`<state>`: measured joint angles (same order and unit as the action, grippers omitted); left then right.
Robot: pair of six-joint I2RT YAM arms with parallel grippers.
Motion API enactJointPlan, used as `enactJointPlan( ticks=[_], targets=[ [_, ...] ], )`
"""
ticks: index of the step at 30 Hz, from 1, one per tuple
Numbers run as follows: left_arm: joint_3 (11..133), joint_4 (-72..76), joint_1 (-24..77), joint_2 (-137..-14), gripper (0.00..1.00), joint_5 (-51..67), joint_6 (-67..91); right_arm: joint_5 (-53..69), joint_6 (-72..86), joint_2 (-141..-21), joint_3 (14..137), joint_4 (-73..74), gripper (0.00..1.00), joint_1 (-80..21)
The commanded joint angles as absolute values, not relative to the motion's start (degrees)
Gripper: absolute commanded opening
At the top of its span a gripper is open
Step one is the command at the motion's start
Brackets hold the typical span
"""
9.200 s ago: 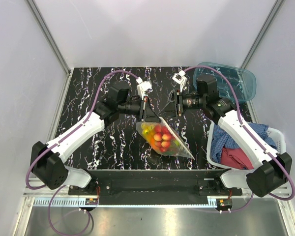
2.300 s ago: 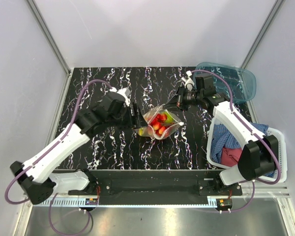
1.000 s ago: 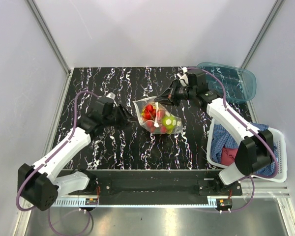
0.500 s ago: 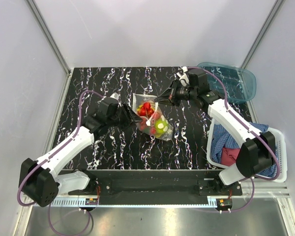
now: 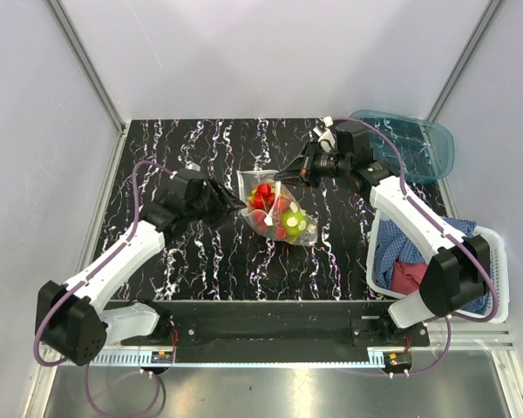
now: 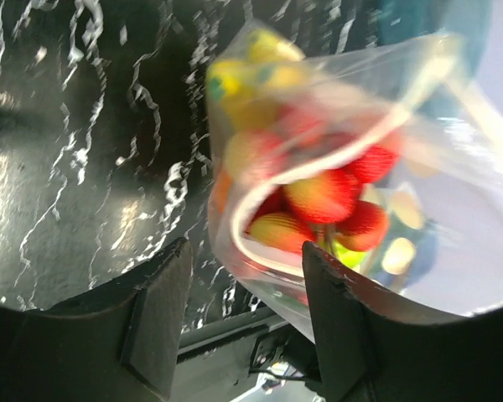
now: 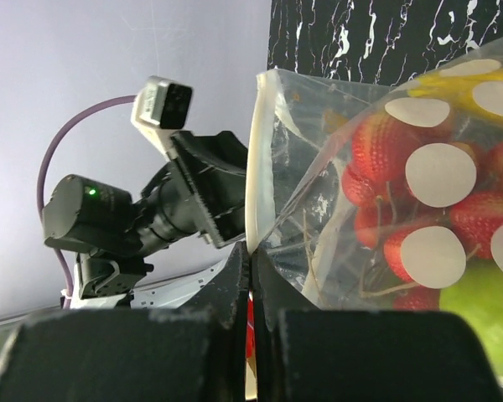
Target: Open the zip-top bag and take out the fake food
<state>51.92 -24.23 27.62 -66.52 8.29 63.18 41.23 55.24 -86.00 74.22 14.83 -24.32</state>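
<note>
The clear dotted zip-top bag (image 5: 279, 211) hangs over the middle of the black marbled table. Its white zip edge (image 7: 258, 159) is pinched in my right gripper (image 7: 251, 261), which is shut on it at the bag's top right (image 5: 285, 177). The fake food inside shows as red berries (image 5: 263, 198), a green fruit (image 5: 297, 224) and yellow pieces (image 6: 251, 69). My left gripper (image 6: 245, 311) stands open at the bag's left side (image 5: 235, 205). The bag's open lip (image 6: 272, 260) lies between its fingers (image 6: 155, 322) and close to the right one.
A teal translucent tray (image 5: 423, 144) lies at the back right. A white slatted basket (image 5: 495, 252) with blue and red cloths (image 5: 407, 261) stands at the right edge. Grey walls close the table on three sides.
My left gripper's jaws have spread wider beside the bag. The bag has swung a little to the right, its green fruit now lower right. The right gripper has kept its pinch in place.
</note>
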Motion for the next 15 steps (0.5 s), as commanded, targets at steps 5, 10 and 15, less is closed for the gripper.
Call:
enactJointPlan(
  ticks=[5, 10, 15],
  targets=[
    [54.1, -22.2, 27.5, -70.6, 0.55, 12.0, 63.9, 43.3, 54.8, -82.8, 75.4, 10.8, 0.0, -24.0],
    [56.3, -21.1, 27.4, -74.0, 0.54, 11.8, 62.1, 43.3, 54.9, -82.4, 75.0, 10.8, 0.0, -24.1],
    [57.3, -19.9, 27.4, -77.2, 0.34, 13.2, 61.2, 43.5, 54.8, -82.0, 74.8, 10.8, 0.0, -24.1]
  ],
)
